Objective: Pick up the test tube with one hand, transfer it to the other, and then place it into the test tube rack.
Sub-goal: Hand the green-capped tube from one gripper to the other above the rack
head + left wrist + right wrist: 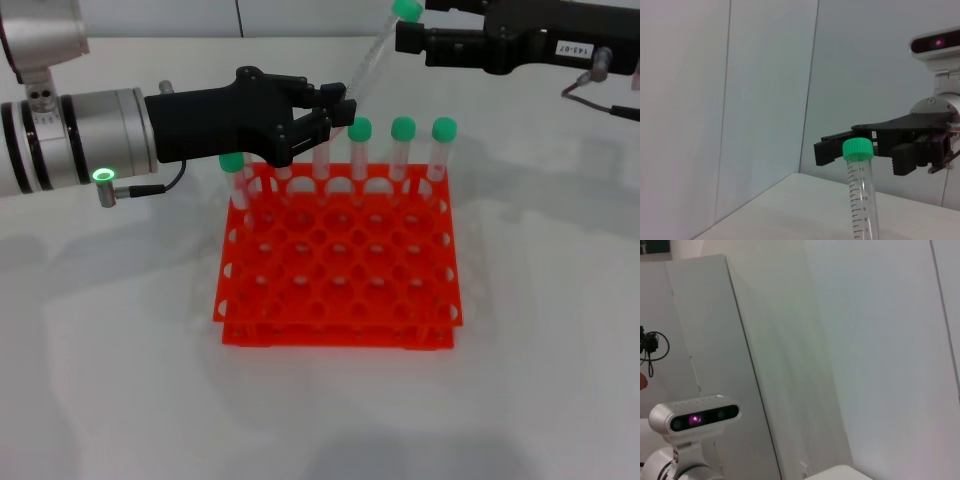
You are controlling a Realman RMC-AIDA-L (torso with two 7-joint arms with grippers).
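My left gripper [335, 110], black on a green-lit wrist, is shut on the lower end of the test tube [370, 62], held above the back row of the orange-red rack [335, 335]. The tube slants up and to the right. Its green cap [406, 10] is at the tip of my right gripper [408, 32], which carries a white label. In the left wrist view the cap [858, 149] sits between the right gripper's [862, 156] spread fingers [832, 150], which are open and do not clamp it. The right wrist view shows no task things.
Several more green-capped tubes [403, 127] stand in the rack's back row and one at its left side [231, 161]; some are hidden behind my left gripper. The rack stands on a white table [120, 380]. A cable [590, 85] hangs under the right arm.
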